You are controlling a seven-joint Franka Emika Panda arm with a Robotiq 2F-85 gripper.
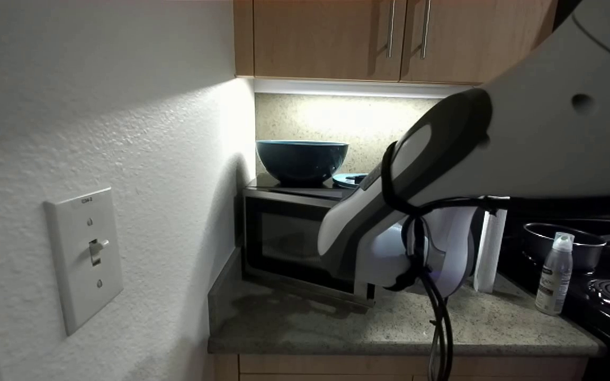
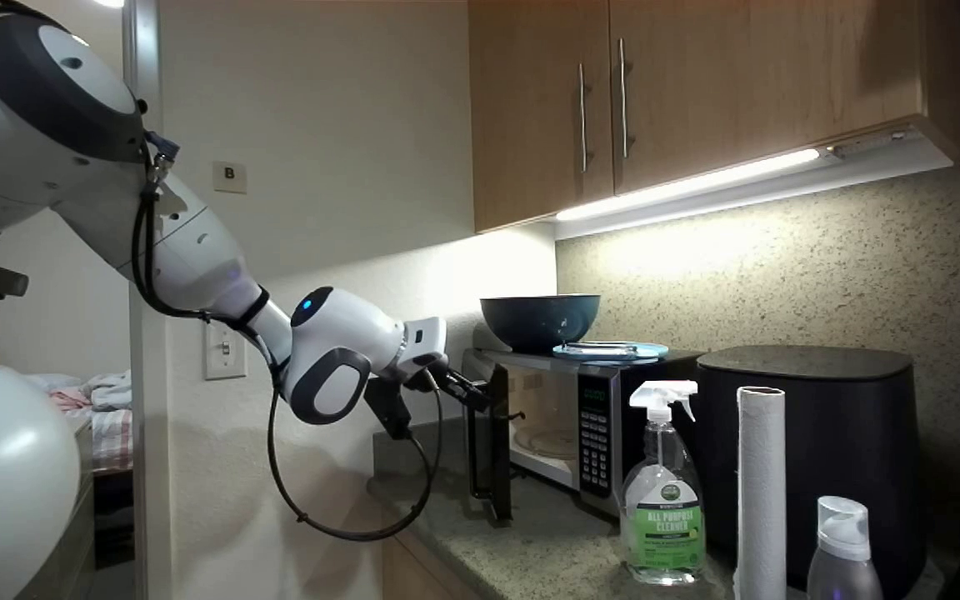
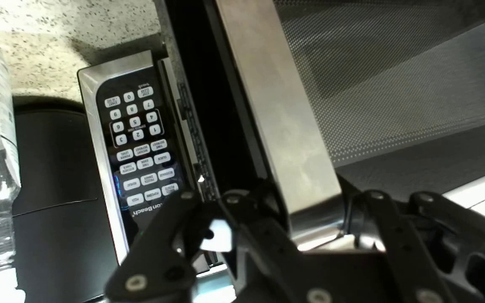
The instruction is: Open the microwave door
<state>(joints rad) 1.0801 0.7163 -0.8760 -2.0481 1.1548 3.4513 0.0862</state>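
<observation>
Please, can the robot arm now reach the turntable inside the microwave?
Probably not directly: the end effector appears to grip the handle from outside, and the partly open microwave door stands between it and the turntable.

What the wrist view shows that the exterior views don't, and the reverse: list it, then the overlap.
Only the wrist view: readable labels on the button panel, and a clear look at the gripper straddling the door handle.
Only the exterior views: the dark bowl, light switch and cupboards.
Both: the microwave door and the speckled countertop.
</observation>
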